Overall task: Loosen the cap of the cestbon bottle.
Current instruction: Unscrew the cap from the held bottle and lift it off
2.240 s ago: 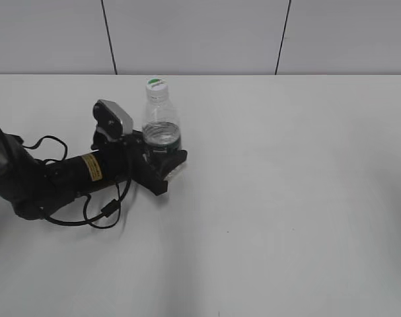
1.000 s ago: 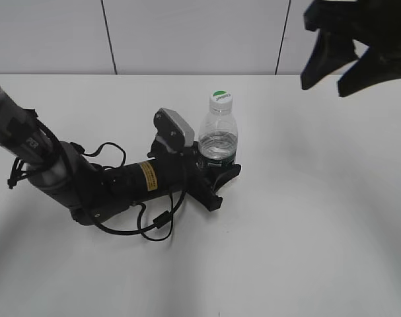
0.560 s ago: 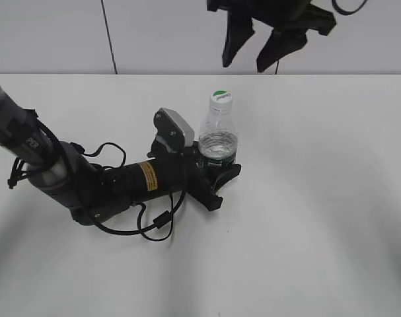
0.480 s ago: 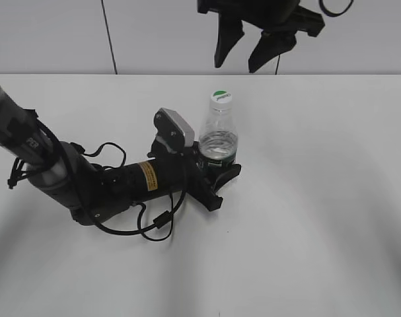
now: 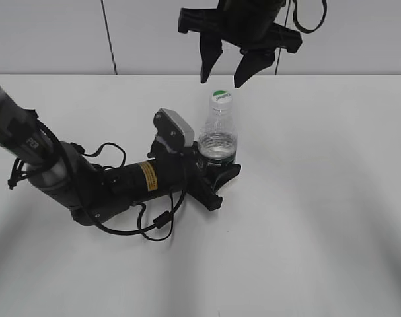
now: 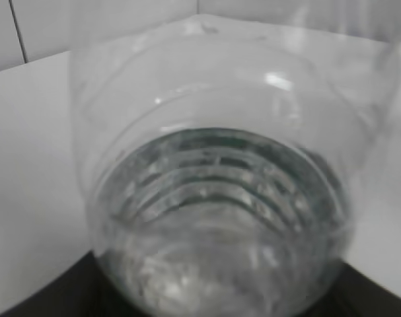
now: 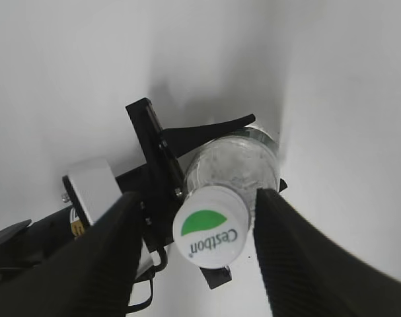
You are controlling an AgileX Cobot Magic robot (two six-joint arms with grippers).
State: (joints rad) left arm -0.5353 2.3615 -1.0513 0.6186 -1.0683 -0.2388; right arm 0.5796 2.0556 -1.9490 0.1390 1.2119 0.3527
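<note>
On the white table [image 5: 319, 218], the bottle [image 5: 217, 135] stood upright, clamped low by the left gripper [image 5: 213, 168]. Its cap [image 5: 220, 98] was on. The right gripper [image 5: 225, 72] hung just above the cap, jaws apart, not touching.

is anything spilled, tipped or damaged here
Nothing stands out. The cestbon bottle stands upright in the left end effector, its cap on, and the right end effector is open above it.
</note>
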